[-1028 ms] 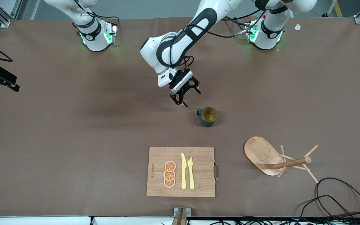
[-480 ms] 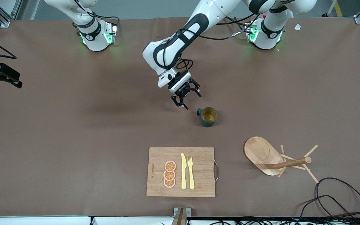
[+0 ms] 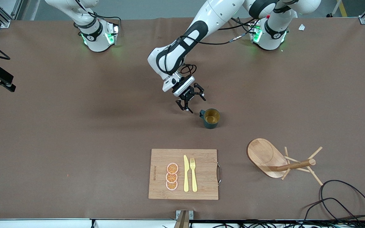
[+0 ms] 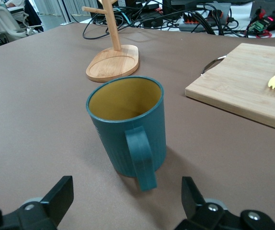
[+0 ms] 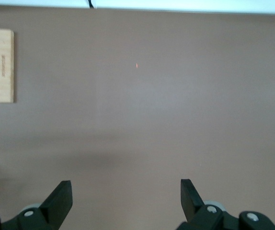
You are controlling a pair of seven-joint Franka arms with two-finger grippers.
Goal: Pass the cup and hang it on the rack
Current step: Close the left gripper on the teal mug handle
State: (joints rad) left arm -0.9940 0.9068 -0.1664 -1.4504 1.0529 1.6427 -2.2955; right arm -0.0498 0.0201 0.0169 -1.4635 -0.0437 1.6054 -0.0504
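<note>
Surface: brown table (image 3: 74, 126) under both arms, with aluminium framing at the corners by the robots' bases.
Left gripper fingers: spread wide and empty; in the left wrist view the two black fingertips (image 4: 58, 196) stand either side of the cup's handle with bare table between them.
Left gripper: the left gripper (image 3: 191, 101) hangs low over the table just beside the cup, on the handle side, not touching it.
Cup: the cup (image 3: 211, 118) stands upright on the table, its mouth up and its yellowish inside showing; its handle (image 4: 141, 157) points at the left gripper.
Left arm: reaches from its base at the left arm's end of the table, across toward the middle, wrist tilted down at the cup.
Rack: the rack (image 3: 277, 160) stands on its oval base, nearer the front camera than the cup and toward the left arm's end; its post and thin pegs rise from the base, with nothing hanging on them.
Cutting board: the cutting board (image 3: 201, 174) lies nearer the front camera than the cup, well apart from it.
On the board: a yellow knife (image 3: 186, 173) and a yellow fork (image 3: 193, 174) side by side, with three orange slices (image 3: 171, 176) in a row beside the knife.
Cables: black cables (image 3: 344, 202) loop near the rack's pegs at the table's edge.
Right gripper fingers: wide apart and empty, as the right wrist view shows (image 5: 61, 199).
Right gripper: the right gripper (image 3: 2, 80) waits over the right arm's end of the table, far from the cup.
</note>
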